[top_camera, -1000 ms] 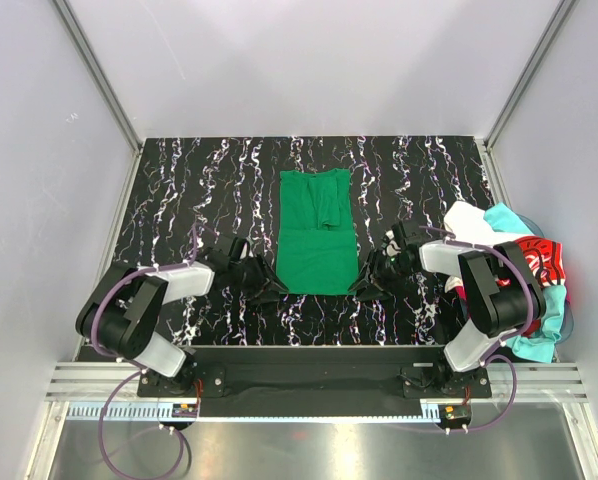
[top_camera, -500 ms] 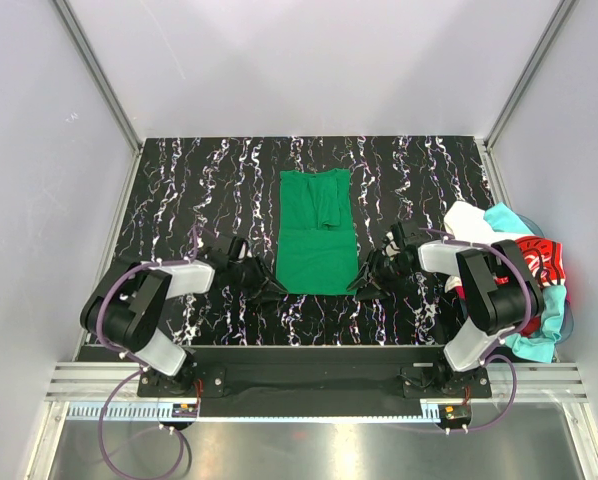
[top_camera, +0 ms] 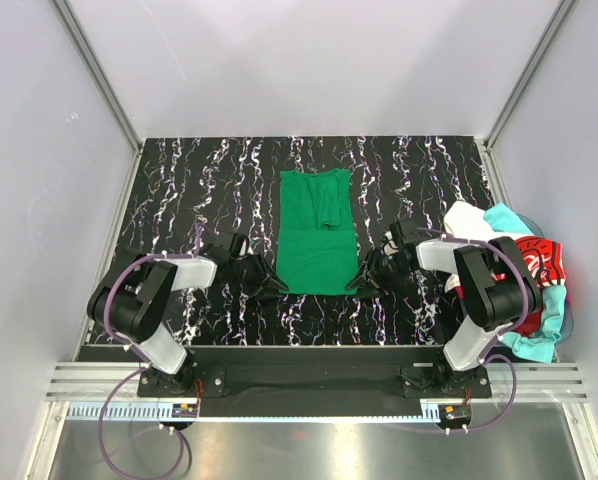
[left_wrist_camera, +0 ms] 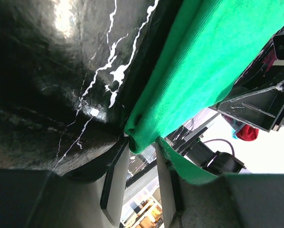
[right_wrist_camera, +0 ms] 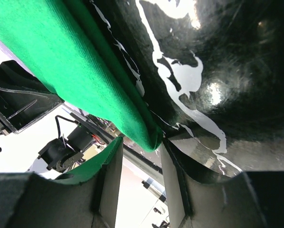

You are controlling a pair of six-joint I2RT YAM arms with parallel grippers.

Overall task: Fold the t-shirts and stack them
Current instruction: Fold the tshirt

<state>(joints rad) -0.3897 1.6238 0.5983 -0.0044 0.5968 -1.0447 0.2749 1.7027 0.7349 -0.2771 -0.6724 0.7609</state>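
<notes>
Green t-shirt (top_camera: 317, 238): plain, bright, folded lengthwise into a narrow strip, flat at ctr of black white-veined counter (top_camera: 199, 190), long axis running near-to-far; sleeve flap folded in on far half. Left fingers (top_camera: 268, 289): low on the counter at shirt's near-L corner. Left wrist view has the corner of the hem (left_wrist_camera: 138, 138) sitting in the gap btwn the two fingers (left_wrist_camera: 114, 180), w/ green cloth also lying over the far finger; a gap shows btwn them, but whether they press the cloth cannot be told. Right fingers (top_camera: 362, 284): low at shirt's near-R corner, mirror of the other side. Right wrist view has the hem corner (right_wrist_camera: 149, 135) at the mouth of the fingers (right_wrist_camera: 108, 173), a green patch on one finger; gap visible, pinch on cloth not determinable. Loose heap at R edge of counter, well apart from the green strip, partly hidden behind the R arm: white t-shirt (top_camera: 466, 218), turquoise t-shirt (top_camera: 503, 216), red t-shirt (top_camera: 539, 262) w/ white print, lettering too small to read. All three crumpled, unfolded, overlapping one another.
</notes>
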